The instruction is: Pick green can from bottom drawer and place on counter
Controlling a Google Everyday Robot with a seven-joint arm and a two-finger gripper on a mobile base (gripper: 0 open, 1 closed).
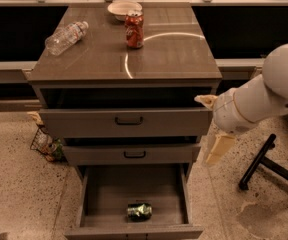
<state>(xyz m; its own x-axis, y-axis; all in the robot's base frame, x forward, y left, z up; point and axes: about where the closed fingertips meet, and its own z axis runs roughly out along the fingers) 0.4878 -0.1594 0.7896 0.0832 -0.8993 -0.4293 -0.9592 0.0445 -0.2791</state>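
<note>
The green can (pixel 139 211) lies on its side near the front of the open bottom drawer (pixel 98 194). The counter (pixel 99 59) tops the cabinet and shows a curved light reflection. My gripper (pixel 205 130) hangs at the cabinet's right side, level with the two upper drawers, well above and to the right of the can. Its cream fingers (pixel 219 148) are spread apart and hold nothing.
On the counter stand a red soda can (pixel 134 29), a white bowl (pixel 123 7) behind it, and a clear plastic bottle (pixel 66 37) lying at the left. The top drawer (pixel 126 120) is pulled partly out. A wire basket (pixel 46 145) sits left of the cabinet, a black chair base (pixel 264 161) on the right.
</note>
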